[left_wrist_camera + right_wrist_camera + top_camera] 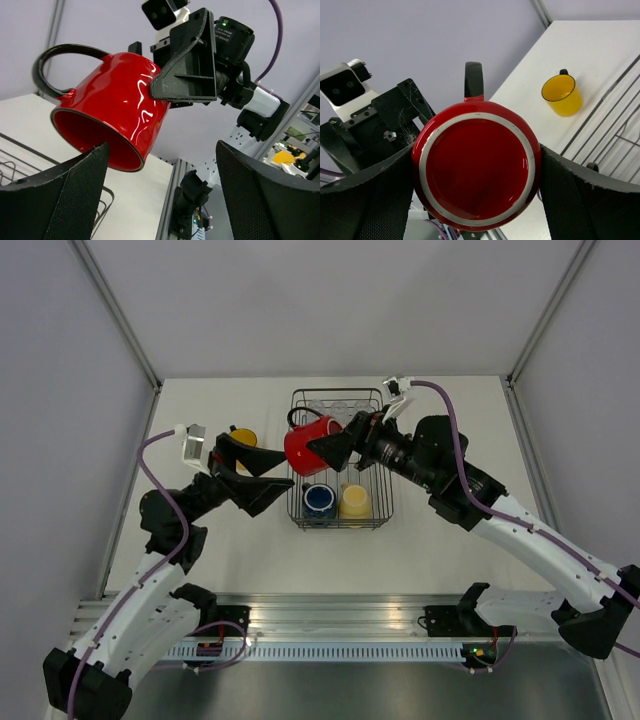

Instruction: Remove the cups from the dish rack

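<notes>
- Right gripper (330, 447) pinching red mug (306, 446); left gripper (280, 472) spread.
- Unloaded: orange-yellow mug (243, 437), 9 o'clock of dish rack (340, 526).
- Remaining inside: blue mug (320, 500), cream mug (354, 501), tumblers (335, 403).

The right arm (520, 530) rises from its base at the near right and stretches left, forearm sloping up to a level wrist. Its tool (328, 447) points left, both fingers (365, 200) pressed against the sides of a mug (303, 450) held in the air. The left arm (150, 580) folds sharply at the elbow, and its tool (284, 470) points right, facing the other. Its jaws are spread wide with nothing between them, just short of the mug.
</notes>
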{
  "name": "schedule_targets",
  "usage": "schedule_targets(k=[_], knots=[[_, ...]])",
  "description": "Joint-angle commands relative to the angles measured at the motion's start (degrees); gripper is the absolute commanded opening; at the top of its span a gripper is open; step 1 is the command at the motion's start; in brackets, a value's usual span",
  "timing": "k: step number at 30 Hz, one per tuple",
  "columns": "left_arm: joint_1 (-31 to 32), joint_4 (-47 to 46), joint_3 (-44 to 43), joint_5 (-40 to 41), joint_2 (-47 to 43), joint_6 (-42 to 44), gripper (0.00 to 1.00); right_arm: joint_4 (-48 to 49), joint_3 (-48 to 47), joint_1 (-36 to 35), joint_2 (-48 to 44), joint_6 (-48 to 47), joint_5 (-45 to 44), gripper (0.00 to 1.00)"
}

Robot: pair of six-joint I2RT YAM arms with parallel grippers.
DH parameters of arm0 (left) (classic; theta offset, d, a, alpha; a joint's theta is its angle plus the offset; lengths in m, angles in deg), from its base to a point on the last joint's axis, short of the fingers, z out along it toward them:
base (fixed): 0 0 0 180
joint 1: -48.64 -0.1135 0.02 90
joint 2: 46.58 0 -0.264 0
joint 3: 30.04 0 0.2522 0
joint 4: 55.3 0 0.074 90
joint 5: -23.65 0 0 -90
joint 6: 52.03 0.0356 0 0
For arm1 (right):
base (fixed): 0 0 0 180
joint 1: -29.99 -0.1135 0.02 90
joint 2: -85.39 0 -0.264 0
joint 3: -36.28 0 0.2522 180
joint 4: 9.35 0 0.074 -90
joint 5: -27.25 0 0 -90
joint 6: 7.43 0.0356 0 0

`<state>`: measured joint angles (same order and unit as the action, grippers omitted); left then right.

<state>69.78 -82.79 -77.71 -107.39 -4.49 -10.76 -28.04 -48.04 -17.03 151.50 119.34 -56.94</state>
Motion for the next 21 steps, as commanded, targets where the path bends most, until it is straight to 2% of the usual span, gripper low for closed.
schedule_targets(k=[1,4,5,7,8,13,21], knots=[[2.3,-8.3,-1.9,-0.7,1.4,-2.1,0.89,14.0,0.5,0.1,-2.6,4.4,2.7,0.0],[4.7,-9.9,-1.9,0.6,2.1,-1.7,0.81,18.3,2.6,0.1,-3.2,5.8,3.4,0.0],[5.3,-10.9,-1.9,1.0,2.4,-1.3,0.73,19.3,3.9,0.1,-3.4,6.1,3.6,0.0],[7.1,-12.0,-2.0,1.2,2.6,-1.0,0.65,22.4,5.3,0.0,-3.8,7.5,3.9,0.0],[7.4,-13.1,-2.1,1.0,2.6,-0.8,0.54,23.2,6.3,0.1,-3.9,7.9,4.2,0.0],[9.0,-14.7,-2.0,1.0,2.8,0.0,0.38,27.4,8.9,0.1,-4.0,11.5,6.1,0.0],[9.2,-13.8,-1.9,4.2,2.4,1.4,0.38,33.1,13.4,-0.5,-4.0,18.0,7.0,0.0]])
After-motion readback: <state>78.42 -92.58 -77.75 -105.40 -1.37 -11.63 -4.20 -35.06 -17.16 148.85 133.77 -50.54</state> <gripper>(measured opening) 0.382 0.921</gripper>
